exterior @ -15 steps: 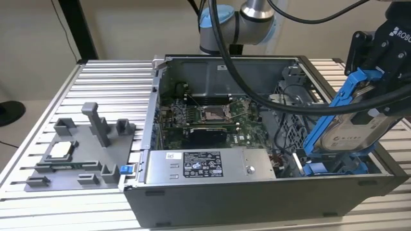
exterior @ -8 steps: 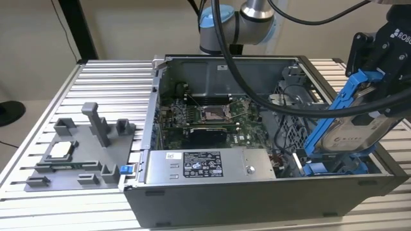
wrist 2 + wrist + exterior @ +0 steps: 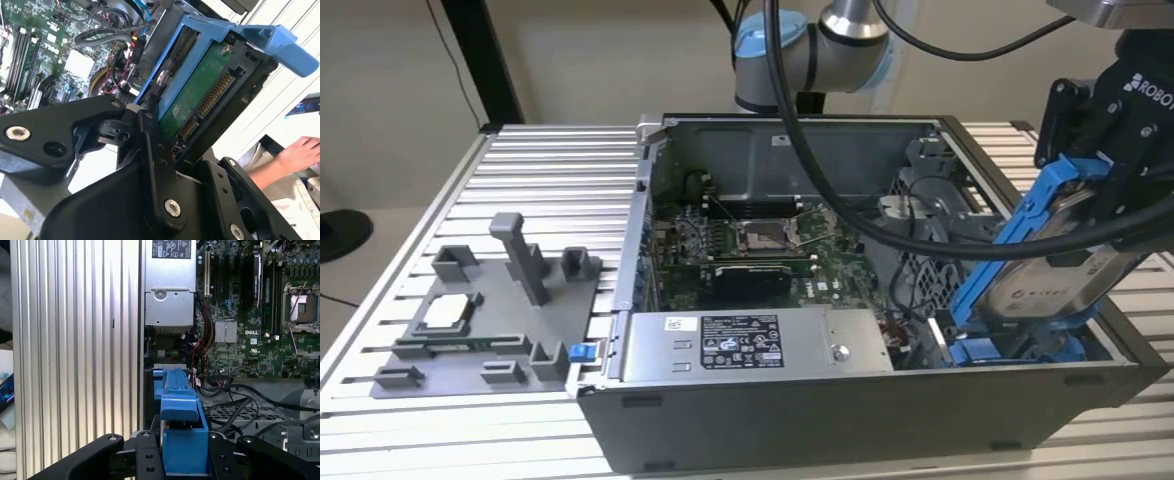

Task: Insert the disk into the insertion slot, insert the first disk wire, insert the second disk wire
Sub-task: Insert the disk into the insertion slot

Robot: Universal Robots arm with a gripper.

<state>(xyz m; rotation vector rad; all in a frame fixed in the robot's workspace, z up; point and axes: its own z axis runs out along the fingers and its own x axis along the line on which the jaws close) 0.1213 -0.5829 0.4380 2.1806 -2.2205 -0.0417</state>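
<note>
In the exterior view the disk (image 3: 1047, 275), silver-grey in a bright blue carrier, hangs steeply tilted over the near right corner of the open computer case. Its lower end sits at the insertion slot (image 3: 1007, 350), a bay with blue rails. My gripper (image 3: 1091, 190) is shut on the disk's upper end. In the second wrist view, the black fingers (image 3: 149, 125) clamp the carrier, and the disk's (image 3: 197, 92) green underside and connector show. The first wrist view looks down the blue carrier (image 3: 181, 412) held in my gripper (image 3: 185, 452). Red and black wires (image 3: 197, 352) lie beside the bay.
A grey labelled power-supply box (image 3: 747, 345) fills the case's near side, with the motherboard (image 3: 747, 245) behind it. A grey fixture (image 3: 494, 310) stands on the ribbed table at the exterior view's left. A person's hand (image 3: 300, 152) rests beyond the case. Black cables (image 3: 881, 225) drape into the case.
</note>
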